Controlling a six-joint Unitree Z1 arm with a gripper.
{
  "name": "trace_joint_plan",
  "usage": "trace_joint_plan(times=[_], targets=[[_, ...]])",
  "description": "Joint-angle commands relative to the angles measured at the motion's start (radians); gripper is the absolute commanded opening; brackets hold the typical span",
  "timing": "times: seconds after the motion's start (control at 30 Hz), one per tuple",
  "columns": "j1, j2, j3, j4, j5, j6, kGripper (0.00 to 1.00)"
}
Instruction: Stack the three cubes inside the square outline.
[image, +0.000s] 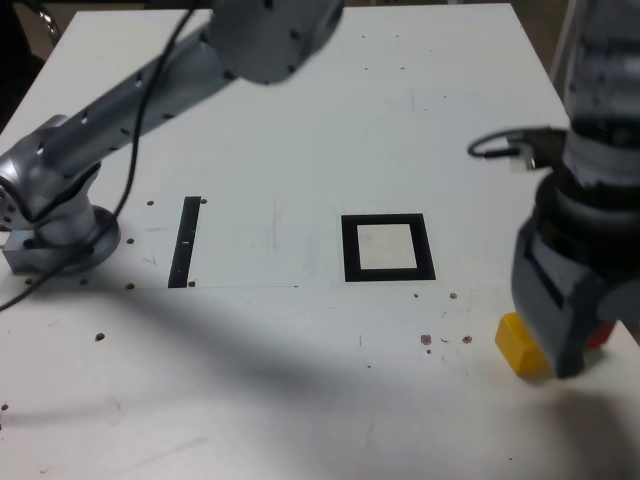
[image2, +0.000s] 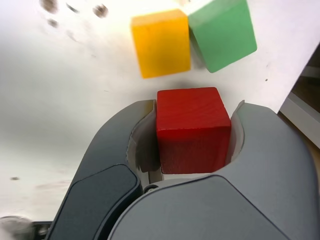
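Red matte solid cube sits between the jaws of the dark grey gripper, pinched on two opposite flat faces, top face clear. In the exterior view only a red sliver shows behind the gripper body, at roughly 4 o'clock on the white tabletop, near the edge.

Yellow matte cube and green matte cube lie just beyond the red one in the wrist view, side by side, edges touching or nearly so; can't tell which. Exterior view shows the yellow cube just beside the gripper, at its 9 o'clock. Green is hidden there.

Thick black square outline with white centre is empty, near table centre, at about 10 o'clock from the gripper and well apart from the cubes. Thin black strip is further out toward 9 o'clock, near the arm base.

Handling, my read: looks like painted wood, so light, rigid, not fragile. Matte faces should hold fine against the pads. Flat parallel sides are the right place to hold; grip looks centred, so it should set down square. Outline is only slightly wider than a cube, so placement is tight.
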Motion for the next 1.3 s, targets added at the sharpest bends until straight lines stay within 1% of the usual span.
trace_joint_plan(times=[0.0, 0.1, 0.33, 0.53, 0.7, 0.8, 0.97, 1.07, 1.27], targets=[[-0.001, -0.055, 0.042, 0.013, 0.009, 0.020, 0.31], [0.000, -0.111, 0.112, 0.018, 0.015, 0.044, 0.31], [0.013, -0.239, 0.302, 0.016, 0.016, 0.111, 0.31], [0.043, -0.355, 0.485, -0.007, 0.010, 0.207, 0.31], [0.077, -0.428, 0.624, -0.033, 0.011, 0.284, 0.31], [0.101, -0.458, 0.704, -0.061, 0.015, 0.337, 0.31], [0.145, -0.485, 0.828, -0.134, 0.008, 0.418, 0.31], [0.170, -0.491, 0.884, -0.176, -0.001, 0.454, 0.31], [0.214, -0.491, 0.949, -0.238, -0.025, 0.489, 0.31]])
